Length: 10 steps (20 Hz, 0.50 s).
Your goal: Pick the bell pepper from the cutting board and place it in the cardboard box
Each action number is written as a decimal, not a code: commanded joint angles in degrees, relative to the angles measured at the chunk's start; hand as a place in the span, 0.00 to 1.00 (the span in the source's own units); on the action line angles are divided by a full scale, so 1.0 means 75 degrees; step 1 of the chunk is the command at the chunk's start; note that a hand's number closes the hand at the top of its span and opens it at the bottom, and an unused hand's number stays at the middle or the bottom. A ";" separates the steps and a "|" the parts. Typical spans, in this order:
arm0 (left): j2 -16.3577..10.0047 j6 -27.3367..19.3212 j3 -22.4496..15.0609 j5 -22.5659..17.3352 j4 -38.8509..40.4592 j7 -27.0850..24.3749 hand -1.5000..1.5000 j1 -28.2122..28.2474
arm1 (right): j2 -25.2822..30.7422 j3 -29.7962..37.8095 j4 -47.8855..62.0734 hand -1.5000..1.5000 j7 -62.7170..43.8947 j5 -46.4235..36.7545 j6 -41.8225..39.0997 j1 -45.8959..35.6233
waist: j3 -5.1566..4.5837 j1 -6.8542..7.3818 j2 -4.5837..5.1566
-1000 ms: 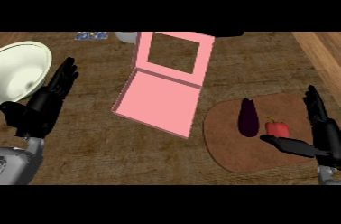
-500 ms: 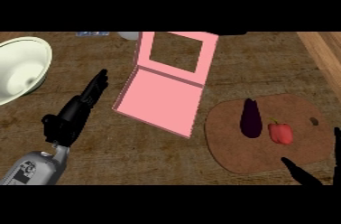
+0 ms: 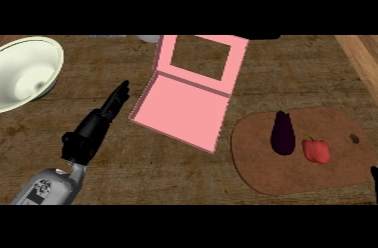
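Note:
A red bell pepper [image 3: 317, 150] lies on the brown oval cutting board [image 3: 275, 178] at the right, just right of a dark purple eggplant [image 3: 282, 133]. A shallow pink box [image 3: 184, 110] stands open in the middle, its windowed lid [image 3: 238, 57] raised toward the far side. My left hand [image 3: 94, 127] is left of the box, open, seen edge-on with fingers straight and pointing toward the box's left wall, holding nothing. Only a black sliver of my right hand [image 3: 374, 175] shows at the right edge, below the pepper.
A large white bowl [image 3: 43, 57] sits at the far left. A light wooden strip [image 3: 362, 54] runs along the upper right. Small grey and dark objects [image 3: 150, 38] peek in along the far edge behind the box. Dark wooden countertop surrounds everything.
My left hand has swung right from beside the bowl toward the box and turned edge-on. My right hand has dropped from beside the pepper to the lower right edge.

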<state>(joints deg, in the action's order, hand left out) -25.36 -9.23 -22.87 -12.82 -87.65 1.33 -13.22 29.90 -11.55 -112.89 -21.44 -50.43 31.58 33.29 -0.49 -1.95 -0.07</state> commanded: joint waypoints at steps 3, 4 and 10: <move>0.0388 0.0001 -0.0282 0.0220 -0.0055 0.0170 0.50 -0.0127 | -0.0145 -0.0683 -0.2406 0.00 -0.2384 -0.0754 -0.2452 0.0137 | 0.0036 0.0265 0.0032; 0.0363 0.0123 -0.0015 0.0039 0.0126 0.0367 0.50 -0.0493 | -0.0241 -0.0879 -0.2709 0.00 -0.2807 -0.1028 -0.2816 0.0091 | 0.0036 0.0236 0.0040; 0.0477 0.0596 0.0375 0.0250 0.0585 0.0197 0.50 -0.0654 | -0.0972 -0.0865 -0.2790 0.00 -0.4062 -0.0869 -0.4294 -0.1929 | 0.0059 0.0273 0.0028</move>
<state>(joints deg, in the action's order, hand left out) -22.62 -6.95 -21.86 -11.25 -85.99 2.22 -15.58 24.93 -17.99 -131.51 -45.86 -57.21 6.80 26.38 -0.13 -0.08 0.10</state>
